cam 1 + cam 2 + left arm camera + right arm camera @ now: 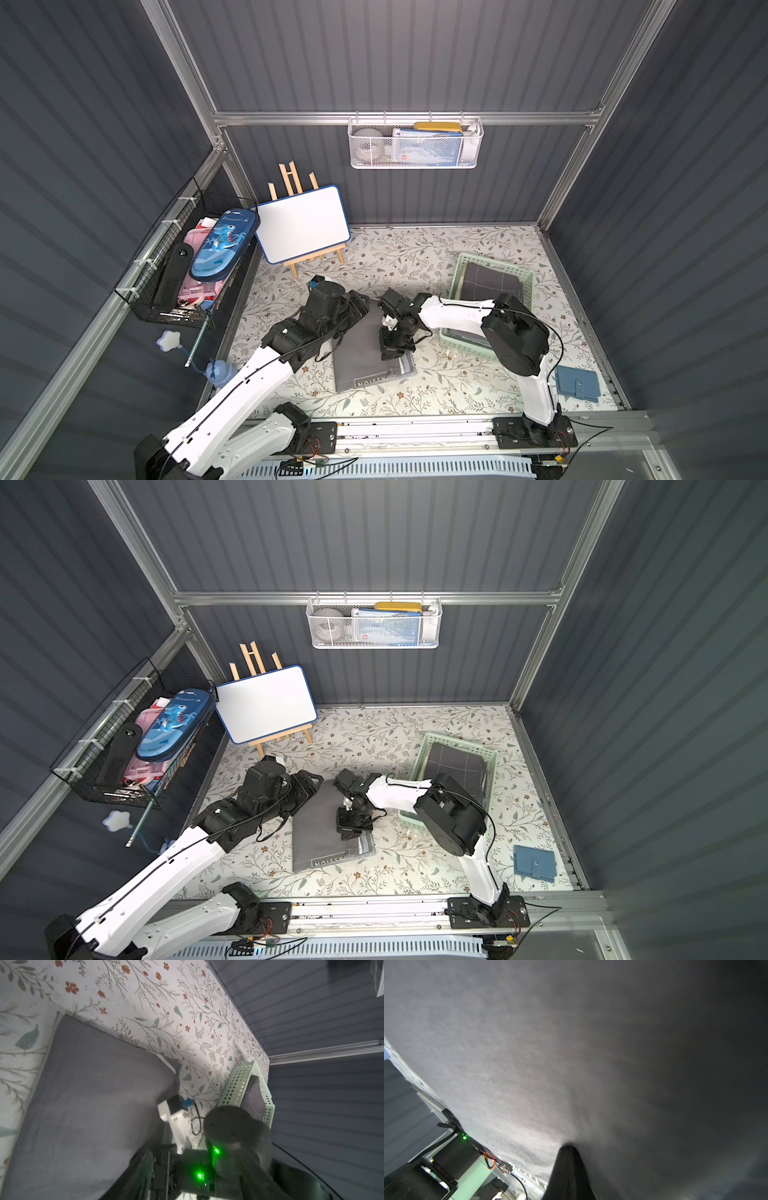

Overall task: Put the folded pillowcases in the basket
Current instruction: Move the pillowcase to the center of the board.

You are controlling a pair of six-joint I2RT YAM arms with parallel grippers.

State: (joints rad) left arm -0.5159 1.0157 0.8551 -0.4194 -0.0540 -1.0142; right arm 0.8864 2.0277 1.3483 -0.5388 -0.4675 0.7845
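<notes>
Right gripper (390, 354): jaws pressed together, basket-side edge of folded pillowcase (361, 370) pinched. Left gripper (358, 306): set at far corner of same pillowcase; spread cannot be told. One pillowcase, laid flat on floral table (415, 257), just beside one basket (236, 1086); one dark checked cloth (490, 282) contained inside.

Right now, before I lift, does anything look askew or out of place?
Two things. On the folded pillowcase, the near corner is splayed, with a lighter striped layer poking out beside the right claw. The basket sits at a slant and already holds a dark checked cloth.
</notes>
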